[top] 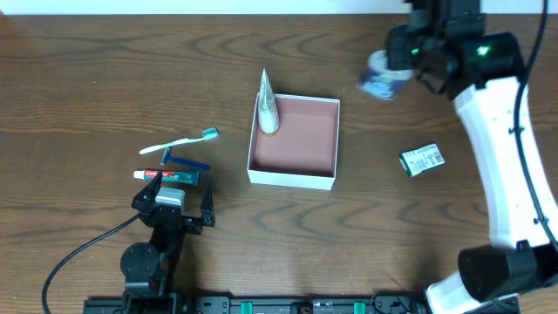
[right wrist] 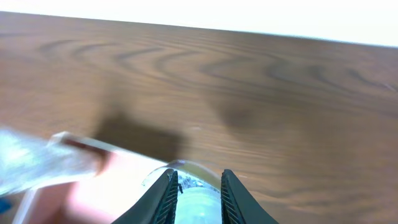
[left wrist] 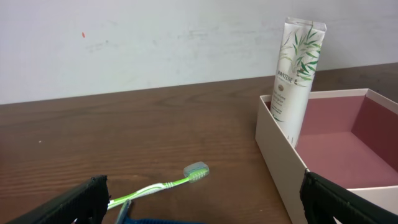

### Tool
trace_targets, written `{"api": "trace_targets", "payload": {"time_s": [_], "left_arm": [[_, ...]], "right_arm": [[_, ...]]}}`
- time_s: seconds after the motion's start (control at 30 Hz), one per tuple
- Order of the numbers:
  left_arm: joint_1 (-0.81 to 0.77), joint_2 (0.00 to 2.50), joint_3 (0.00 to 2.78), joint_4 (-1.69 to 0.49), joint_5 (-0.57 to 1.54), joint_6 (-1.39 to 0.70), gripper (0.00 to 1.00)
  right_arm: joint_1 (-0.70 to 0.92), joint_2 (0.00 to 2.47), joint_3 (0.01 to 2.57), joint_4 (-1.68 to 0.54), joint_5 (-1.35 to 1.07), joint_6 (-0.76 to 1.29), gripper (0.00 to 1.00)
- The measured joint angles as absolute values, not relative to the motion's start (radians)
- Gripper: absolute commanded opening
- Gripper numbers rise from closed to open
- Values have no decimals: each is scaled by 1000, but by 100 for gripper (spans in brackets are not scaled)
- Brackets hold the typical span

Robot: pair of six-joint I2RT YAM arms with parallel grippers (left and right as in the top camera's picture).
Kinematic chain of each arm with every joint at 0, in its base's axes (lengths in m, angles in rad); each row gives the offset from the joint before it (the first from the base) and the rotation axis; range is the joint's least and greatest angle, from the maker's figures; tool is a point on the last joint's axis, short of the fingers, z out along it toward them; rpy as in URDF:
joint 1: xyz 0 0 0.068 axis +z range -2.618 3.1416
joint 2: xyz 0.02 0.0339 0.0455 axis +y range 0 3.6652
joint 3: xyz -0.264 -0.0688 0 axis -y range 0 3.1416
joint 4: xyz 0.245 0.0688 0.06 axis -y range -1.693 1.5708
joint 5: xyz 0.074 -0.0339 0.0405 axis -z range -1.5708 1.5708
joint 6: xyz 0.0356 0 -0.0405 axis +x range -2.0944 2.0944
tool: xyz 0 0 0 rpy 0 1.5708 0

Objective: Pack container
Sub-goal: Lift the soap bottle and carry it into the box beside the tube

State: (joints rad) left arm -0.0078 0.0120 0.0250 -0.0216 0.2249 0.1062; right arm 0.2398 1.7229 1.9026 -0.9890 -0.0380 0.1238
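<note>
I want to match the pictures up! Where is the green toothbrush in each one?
Overhead: the toothbrush lies on the table, left of the box.
Left wrist: the toothbrush is low, left of middle, bristles toward the box.
Right wrist: not in it; the fingers hold a blurry jar.
Shared landmark: the white box with the pink inside, blurred in the right wrist view.

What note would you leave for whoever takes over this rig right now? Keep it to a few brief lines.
Left gripper: open, empty, by the toothpaste.
Right gripper: shut on a blurred blue-white item, right of the box.
Done: tube stands in the box's corner.
To do: pack the held item, then toothbrush, razor, toothpaste and green packet, all lying on the table.
</note>
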Motion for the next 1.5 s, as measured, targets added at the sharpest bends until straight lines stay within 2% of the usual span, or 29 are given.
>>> {"api": "trace_targets", "payload": {"time_s": [0.17,0.67,1.0,1.5], "left_arm": [[-8,12,25,-22,225,106,98],[-8,12,25,-22,225,106,98],[-8,12,25,-22,225,106,98],[-8,12,25,-22,225,106,98]], "right_arm": [[345,1743,1903,-1000,-58,152,24],[450,1855,1903,-937,-53,179,22],[459,1936,1903,-937,-53,179,20],[459,1940,1903,-934,-47,153,23]]}}
